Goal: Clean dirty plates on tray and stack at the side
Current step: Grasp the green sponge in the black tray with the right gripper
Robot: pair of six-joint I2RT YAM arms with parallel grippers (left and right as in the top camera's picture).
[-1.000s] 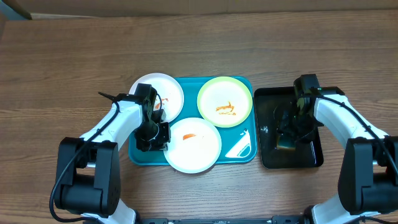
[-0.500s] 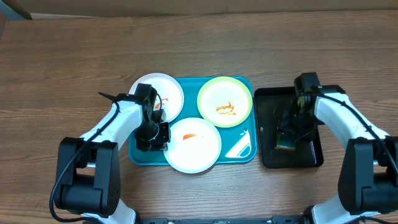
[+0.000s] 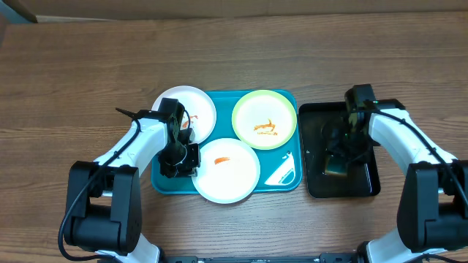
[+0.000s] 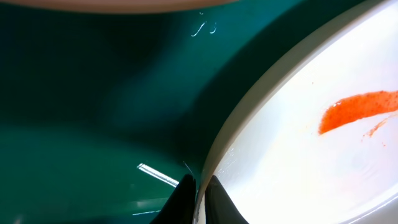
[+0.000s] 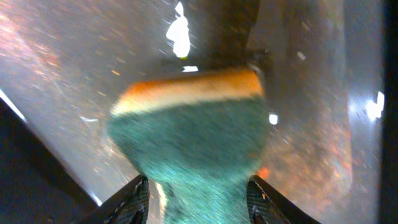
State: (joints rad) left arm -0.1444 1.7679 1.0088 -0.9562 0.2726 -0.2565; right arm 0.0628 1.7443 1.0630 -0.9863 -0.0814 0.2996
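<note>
The teal tray (image 3: pixel 286 176) holds three plates: a white plate (image 3: pixel 199 108) at its back left, overhanging the rim, a cream plate with a green rim (image 3: pixel 264 119) at the back right, and a white plate (image 3: pixel 228 171) in front. All show orange-red smears. My left gripper (image 3: pixel 180 162) is shut on the front plate's left rim; in the left wrist view the fingers (image 4: pixel 199 194) pinch the rim of that plate (image 4: pixel 311 149) over the tray (image 4: pixel 93 124). My right gripper (image 3: pixel 338 156) is closing on a green and yellow sponge (image 5: pixel 193 130), its fingers (image 5: pixel 198 200) on either side of it.
A smaller black tray (image 3: pixel 369 183) lies right of the teal tray, and the sponge sits over its wet surface (image 5: pixel 56 74). Bare wooden table (image 3: pixel 88 73) surrounds both trays, with room at the far left and back.
</note>
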